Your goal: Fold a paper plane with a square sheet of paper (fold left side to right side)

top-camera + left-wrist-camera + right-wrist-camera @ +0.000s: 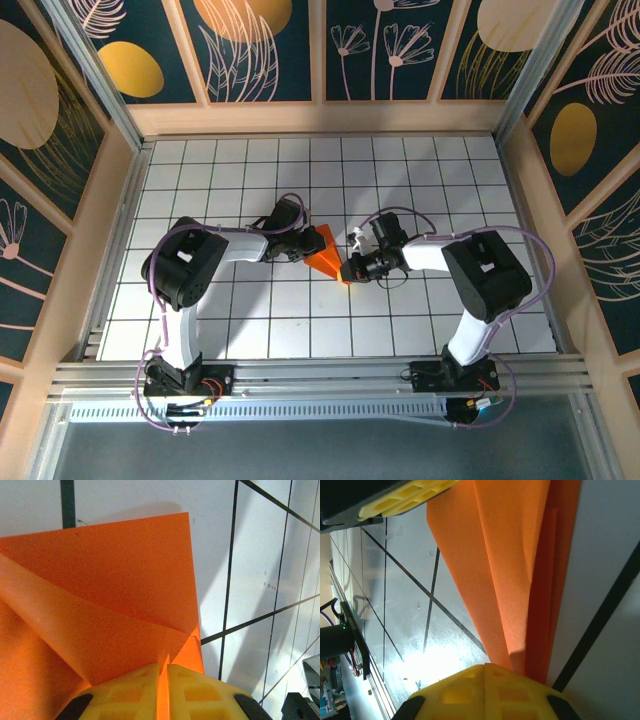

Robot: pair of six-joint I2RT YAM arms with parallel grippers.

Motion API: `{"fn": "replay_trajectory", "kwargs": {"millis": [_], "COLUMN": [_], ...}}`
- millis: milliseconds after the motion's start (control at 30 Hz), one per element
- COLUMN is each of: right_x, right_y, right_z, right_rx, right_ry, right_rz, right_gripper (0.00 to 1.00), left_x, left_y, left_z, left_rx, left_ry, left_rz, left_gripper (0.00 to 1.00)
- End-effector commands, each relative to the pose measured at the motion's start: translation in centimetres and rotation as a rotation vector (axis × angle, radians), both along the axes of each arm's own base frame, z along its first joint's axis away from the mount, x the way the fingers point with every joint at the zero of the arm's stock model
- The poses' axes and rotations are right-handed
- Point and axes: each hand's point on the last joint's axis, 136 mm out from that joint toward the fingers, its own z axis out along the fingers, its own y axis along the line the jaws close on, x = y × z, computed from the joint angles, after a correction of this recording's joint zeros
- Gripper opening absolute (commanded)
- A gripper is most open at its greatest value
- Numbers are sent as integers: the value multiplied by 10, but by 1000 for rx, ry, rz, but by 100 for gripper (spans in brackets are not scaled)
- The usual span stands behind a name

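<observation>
The orange sheet of paper [325,255] lies folded into a tapering, creased wedge near the middle of the white grid table [450,180]. My left gripper [303,248] meets its wide end from the left. In the left wrist view the paper [115,580] shows layered flaps, and a strip of it shows in the gap between the yellow fingers of that gripper [163,666]. My right gripper [350,268] sits at the narrow lower end. In the right wrist view the right gripper [485,666] has its jaws pressed together, and the paper [510,555] runs under its right finger [520,690], not into the seam.
Wooden walls [320,118] close in the table on three sides. An aluminium rail [320,375] carrying both arm bases runs along the near edge. The left gripper's yellow fingers [405,495] show at the top of the right wrist view.
</observation>
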Motion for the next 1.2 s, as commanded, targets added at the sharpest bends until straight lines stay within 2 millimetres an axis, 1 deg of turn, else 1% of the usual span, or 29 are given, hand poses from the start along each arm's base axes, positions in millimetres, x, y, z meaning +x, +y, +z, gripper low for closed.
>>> {"fn": "replay_trajectory", "kwargs": {"millis": [0,333,1167], "right_x": [-8,-7,-15], "right_y": [-4,-6,-14], "right_z": [-11,-12,-21], "right_rx": [-25,-41,-79], "right_ry": [32,27,45], "right_rz": [-4,-13,-18], "right_gripper": [0,0,0], "left_x": [-7,-8,-8], "left_y": [13,13,14], "left_z": [-28,-30,-33], "left_rx": [85,90,96], "left_ry": [51,54,59], "left_rz": [9,8,14], "left_gripper": [13,13,13]}}
